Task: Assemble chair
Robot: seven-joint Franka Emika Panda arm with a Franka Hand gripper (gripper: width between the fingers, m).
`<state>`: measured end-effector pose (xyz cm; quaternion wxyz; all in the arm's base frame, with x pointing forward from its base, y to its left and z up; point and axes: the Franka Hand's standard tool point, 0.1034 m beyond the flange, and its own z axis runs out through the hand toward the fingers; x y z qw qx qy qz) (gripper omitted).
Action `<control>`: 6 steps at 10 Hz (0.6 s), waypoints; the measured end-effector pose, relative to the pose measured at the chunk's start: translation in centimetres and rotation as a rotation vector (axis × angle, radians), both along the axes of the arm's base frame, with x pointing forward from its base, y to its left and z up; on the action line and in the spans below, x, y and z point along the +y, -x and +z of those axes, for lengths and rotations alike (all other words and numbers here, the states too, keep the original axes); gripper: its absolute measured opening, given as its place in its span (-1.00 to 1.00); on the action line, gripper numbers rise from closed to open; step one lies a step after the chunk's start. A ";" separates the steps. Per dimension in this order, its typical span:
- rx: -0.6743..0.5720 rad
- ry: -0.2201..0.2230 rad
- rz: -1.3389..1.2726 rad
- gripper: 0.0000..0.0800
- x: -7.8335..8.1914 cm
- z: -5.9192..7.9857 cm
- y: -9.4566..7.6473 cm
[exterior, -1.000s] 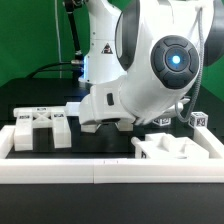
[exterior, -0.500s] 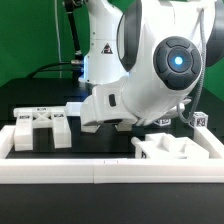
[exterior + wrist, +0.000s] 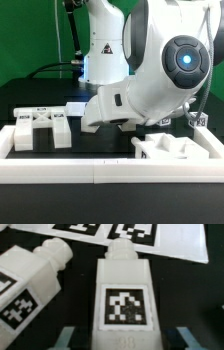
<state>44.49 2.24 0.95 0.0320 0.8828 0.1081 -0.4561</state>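
In the wrist view a white chair leg [image 3: 122,291] with a square tag on its upper face lies lengthwise between my fingers [image 3: 68,336]. My gripper [image 3: 125,337] is shut on its near end, one finger on each side. A second tagged leg [image 3: 30,277] lies tilted just beside it, apart. In the exterior view the gripper is hidden behind the arm [image 3: 150,80], and the ends of both legs show below it. The slotted seat block [image 3: 40,128] sits at that view's left, and another chunky white part [image 3: 172,150] at its right.
The marker board [image 3: 110,232] lies just past the held leg's tip. A long white border rail [image 3: 110,172] runs along the front of the black table. Small tagged parts [image 3: 197,119] stand at the back on the exterior view's right.
The arm's upper body has swung toward the exterior view's right and slightly up. The seat block and the right-hand part have not moved.
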 end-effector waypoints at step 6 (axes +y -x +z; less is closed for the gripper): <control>-0.012 -0.019 -0.016 -0.26 0.4 3.7 -2.1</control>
